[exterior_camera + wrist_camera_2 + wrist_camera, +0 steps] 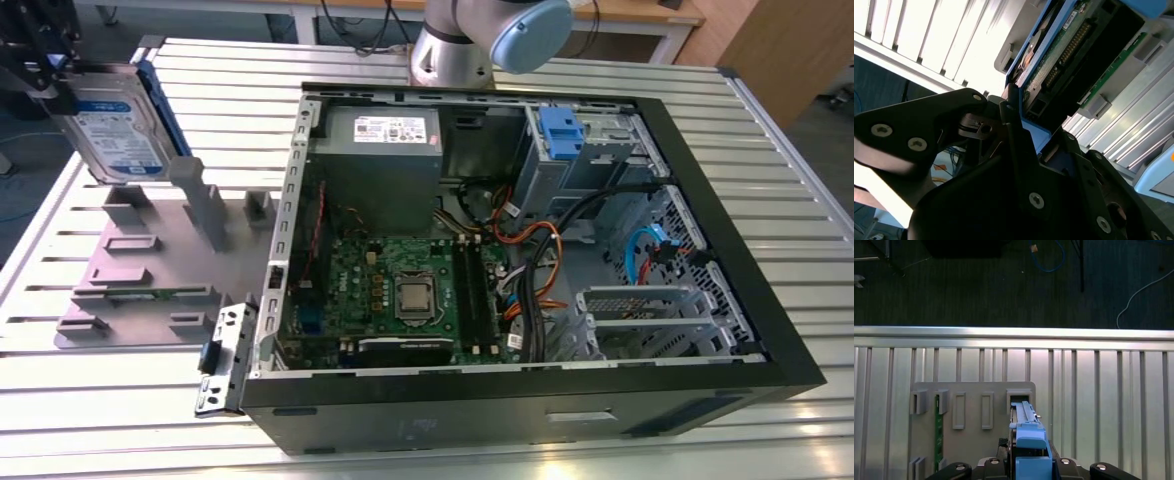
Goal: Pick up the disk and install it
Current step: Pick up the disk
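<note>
Pincer (51, 78) clamped on the disk (118, 130) at its upper end, jaws against the blue carrier (1026, 447). The disk stands upright over the grey rack (147, 275); whether they touch is unclear. It is likely stiff, weighty and shock-sensitive, with its circuit board (1051, 62) exposed, so the carrier's sides make the safest hold.
</note>
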Tool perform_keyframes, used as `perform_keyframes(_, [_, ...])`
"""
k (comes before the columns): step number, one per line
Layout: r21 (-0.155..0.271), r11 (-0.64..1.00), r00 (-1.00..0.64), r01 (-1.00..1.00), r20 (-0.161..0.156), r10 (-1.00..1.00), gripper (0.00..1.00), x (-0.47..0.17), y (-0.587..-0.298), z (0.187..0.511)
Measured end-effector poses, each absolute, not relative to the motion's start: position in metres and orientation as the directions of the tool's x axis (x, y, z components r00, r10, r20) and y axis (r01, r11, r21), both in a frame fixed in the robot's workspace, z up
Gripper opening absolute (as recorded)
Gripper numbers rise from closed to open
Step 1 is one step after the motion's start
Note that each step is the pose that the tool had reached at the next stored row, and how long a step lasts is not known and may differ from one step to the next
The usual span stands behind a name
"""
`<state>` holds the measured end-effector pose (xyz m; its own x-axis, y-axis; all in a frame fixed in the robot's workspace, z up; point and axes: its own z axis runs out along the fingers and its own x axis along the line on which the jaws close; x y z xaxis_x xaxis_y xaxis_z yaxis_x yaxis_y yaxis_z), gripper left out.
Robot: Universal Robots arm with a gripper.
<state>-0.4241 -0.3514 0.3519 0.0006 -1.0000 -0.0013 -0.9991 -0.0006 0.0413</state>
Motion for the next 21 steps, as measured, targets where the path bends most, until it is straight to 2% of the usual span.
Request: perform_keyframes(21, [0.041,-0.001,0.001,-0.999,-0.001,-1.000,0.37,-0.4241,-0.3514,0.3603])
